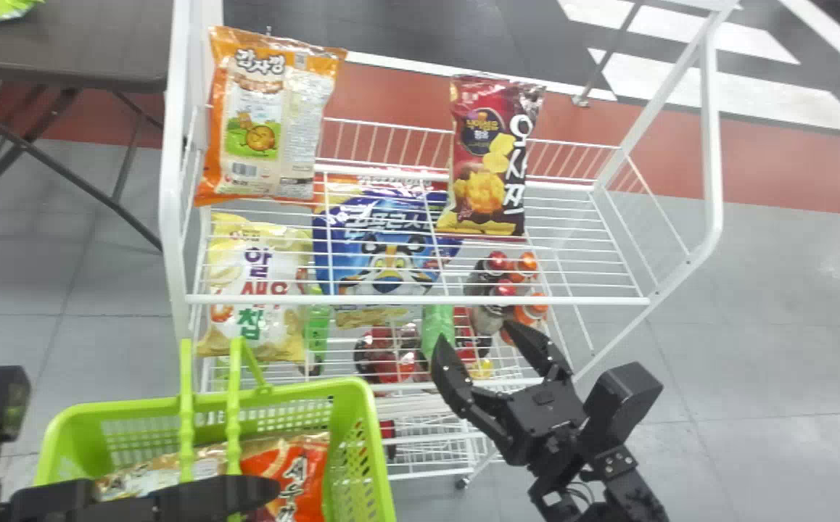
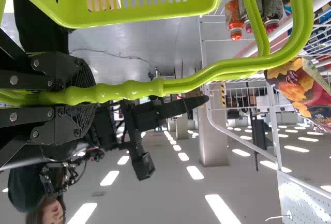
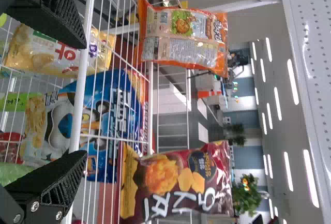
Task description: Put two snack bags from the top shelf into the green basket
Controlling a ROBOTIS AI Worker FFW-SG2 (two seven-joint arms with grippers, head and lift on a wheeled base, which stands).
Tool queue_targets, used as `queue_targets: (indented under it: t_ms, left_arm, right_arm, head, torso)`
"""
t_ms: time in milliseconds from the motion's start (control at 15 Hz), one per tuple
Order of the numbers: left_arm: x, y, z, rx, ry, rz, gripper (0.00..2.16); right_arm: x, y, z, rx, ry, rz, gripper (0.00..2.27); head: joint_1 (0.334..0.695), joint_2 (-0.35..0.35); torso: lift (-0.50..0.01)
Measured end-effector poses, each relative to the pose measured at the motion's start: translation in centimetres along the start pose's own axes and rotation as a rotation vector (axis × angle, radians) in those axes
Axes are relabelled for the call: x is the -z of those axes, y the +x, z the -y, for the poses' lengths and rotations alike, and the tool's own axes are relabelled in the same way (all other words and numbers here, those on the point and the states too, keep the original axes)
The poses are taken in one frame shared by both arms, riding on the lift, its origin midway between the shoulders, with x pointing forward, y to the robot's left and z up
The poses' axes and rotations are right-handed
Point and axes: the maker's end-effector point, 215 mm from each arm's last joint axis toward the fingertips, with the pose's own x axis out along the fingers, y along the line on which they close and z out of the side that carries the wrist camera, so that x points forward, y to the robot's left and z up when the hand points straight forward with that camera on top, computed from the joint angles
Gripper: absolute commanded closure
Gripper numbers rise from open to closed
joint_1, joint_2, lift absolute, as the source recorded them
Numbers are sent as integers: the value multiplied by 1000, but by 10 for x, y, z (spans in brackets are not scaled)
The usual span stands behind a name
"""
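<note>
Pointing forward, the right tool (image 1: 479, 339) is open and empty; the dark red bag (image 1: 489, 156) and orange bag (image 1: 268, 116) sit past it on the top shelf (image 1: 405, 299). The left wrist view shows the left tool (image 1: 210, 498) squeezing green handles (image 2: 134, 90); the head view shows a bright red bag (image 1: 297, 471) in the green basket (image 1: 371, 442).
</note>
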Motion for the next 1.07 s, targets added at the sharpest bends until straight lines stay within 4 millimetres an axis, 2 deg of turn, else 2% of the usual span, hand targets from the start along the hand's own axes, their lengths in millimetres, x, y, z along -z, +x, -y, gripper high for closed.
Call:
queue_targets:
  t_ms: [200,600,1067]
  left_arm:
    - [-1,-1,-1,-3,0,2,2145]
    - [-2,-2,-3,-13,2,4,2145]
    - [-4,-3,0,-9,7,6,2145]
  right_arm:
    - [2,-7,-5,-5,2,12,83]
    - [7,-9,-17,-21,18,7,87]
    - [7,-9,-15,-9,19,8,87]
  head:
    - [695,-336]
    - [695,-316]
    - [695,-316]
  torso:
    - [-1]
    - [-1]
    - [-1]
